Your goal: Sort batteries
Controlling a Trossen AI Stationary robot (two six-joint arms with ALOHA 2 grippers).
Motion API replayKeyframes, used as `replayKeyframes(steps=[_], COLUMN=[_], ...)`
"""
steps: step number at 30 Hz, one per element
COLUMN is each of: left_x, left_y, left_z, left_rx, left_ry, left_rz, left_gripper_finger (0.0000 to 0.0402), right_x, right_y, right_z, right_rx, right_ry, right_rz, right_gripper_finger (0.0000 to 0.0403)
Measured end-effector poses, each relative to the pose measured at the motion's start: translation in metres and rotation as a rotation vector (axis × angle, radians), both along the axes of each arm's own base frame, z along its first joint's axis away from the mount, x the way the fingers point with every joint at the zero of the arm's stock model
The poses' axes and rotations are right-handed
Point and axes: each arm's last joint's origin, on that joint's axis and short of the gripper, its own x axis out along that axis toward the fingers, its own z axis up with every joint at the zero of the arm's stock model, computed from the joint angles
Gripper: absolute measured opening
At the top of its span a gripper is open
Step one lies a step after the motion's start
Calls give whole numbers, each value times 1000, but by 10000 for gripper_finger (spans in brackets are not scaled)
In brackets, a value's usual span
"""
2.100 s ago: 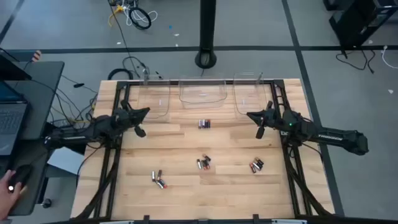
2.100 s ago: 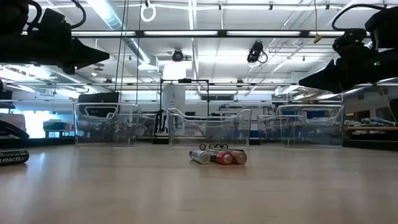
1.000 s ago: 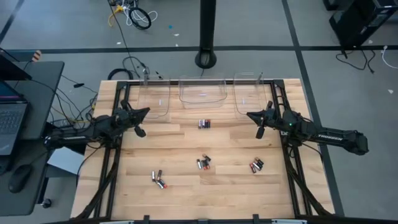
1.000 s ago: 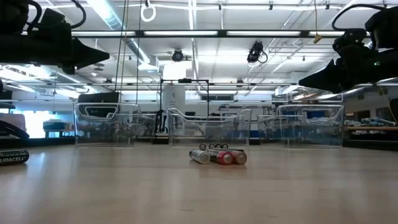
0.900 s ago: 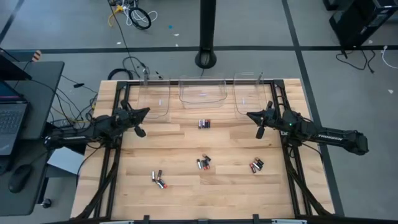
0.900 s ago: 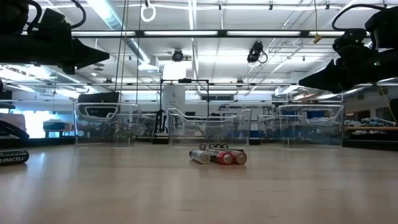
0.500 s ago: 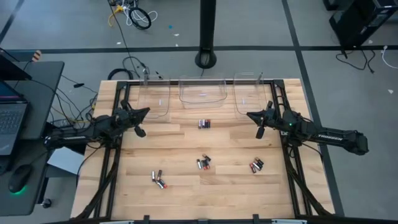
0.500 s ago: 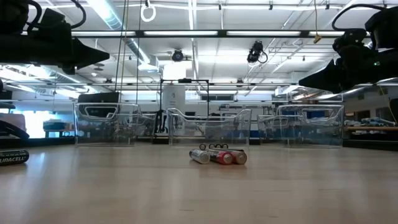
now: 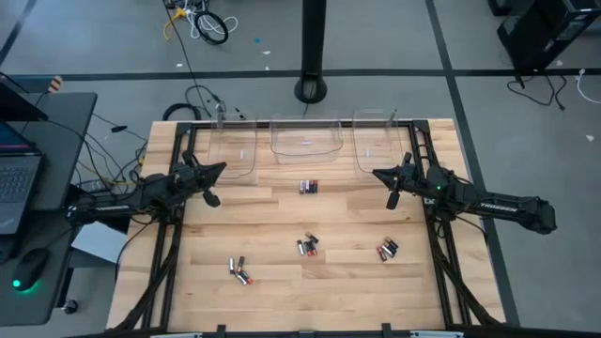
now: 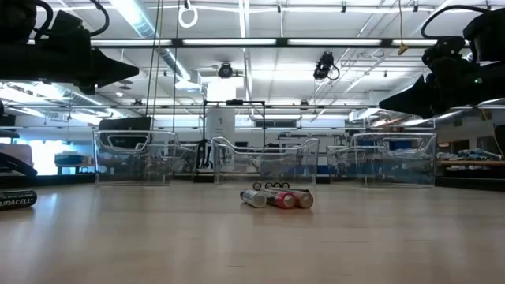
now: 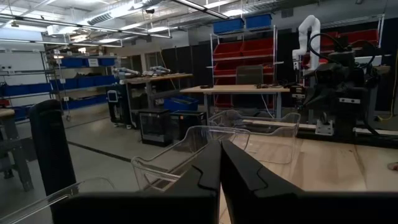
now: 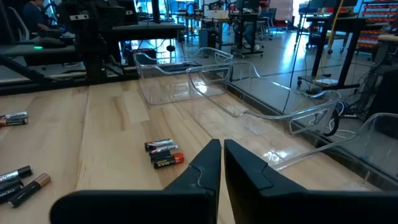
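Both arms hang above the table (image 9: 282, 291) with nothing held. The left gripper (image 9: 212, 172) has its fingers pressed together, and so does the right gripper (image 9: 383, 176). The batteries (image 9: 309, 187) lie in four small clusters: one between the two grippers, just in front of the clear bins (image 9: 305, 139), the other three nearer the table's front edge, well below both grippers. No sorting has begun. To start well, a gripper should part its fingers, come down over a single cell at a cluster's edge, align across its length, and avoid scattering its neighbours.
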Motion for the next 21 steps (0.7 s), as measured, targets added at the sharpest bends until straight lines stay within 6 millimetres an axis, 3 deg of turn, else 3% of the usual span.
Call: replayKeyframes(steps=[11,21], left_x=[0,0], left_y=[0,0], left_z=[0,0], left_rx=[0,0], left_ry=[0,0], left_rz=[0,0], left_gripper_finger=[17,17], right_x=[0,0], right_y=[0,0], right_z=[5,26], right_rx=[-14,-78], right_ry=[-46,-254], right_rz=[0,0], right_gripper_finger=[32,32])
